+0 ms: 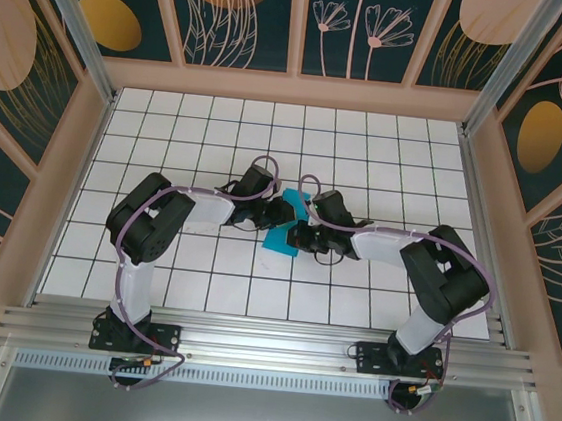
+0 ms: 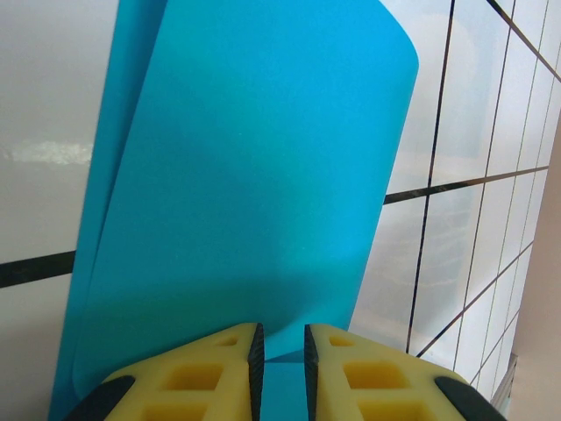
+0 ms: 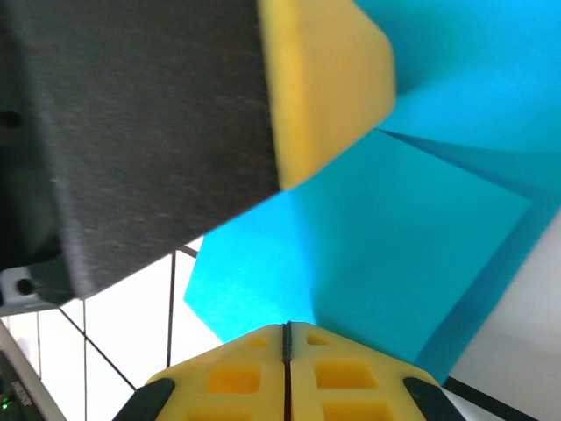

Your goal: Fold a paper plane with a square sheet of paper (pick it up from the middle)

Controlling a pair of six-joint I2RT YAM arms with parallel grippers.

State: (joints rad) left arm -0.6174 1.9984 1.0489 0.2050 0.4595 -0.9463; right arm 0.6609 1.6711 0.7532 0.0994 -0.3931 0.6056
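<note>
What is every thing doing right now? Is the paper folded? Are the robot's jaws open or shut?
paper, bent over itself with a crease, no plane yet.
left gripper, jaws slightly apart, paper between them; grip unclear.
right gripper, jaws shut on the paper's edge.

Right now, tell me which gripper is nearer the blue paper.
Neither: both touch it. Left gripper has the paper between its fingers; right gripper is shut on its other side.

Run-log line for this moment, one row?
square sheet of paper: creased, curled over | left gripper: part open around it | right gripper: shut on its edge
</note>
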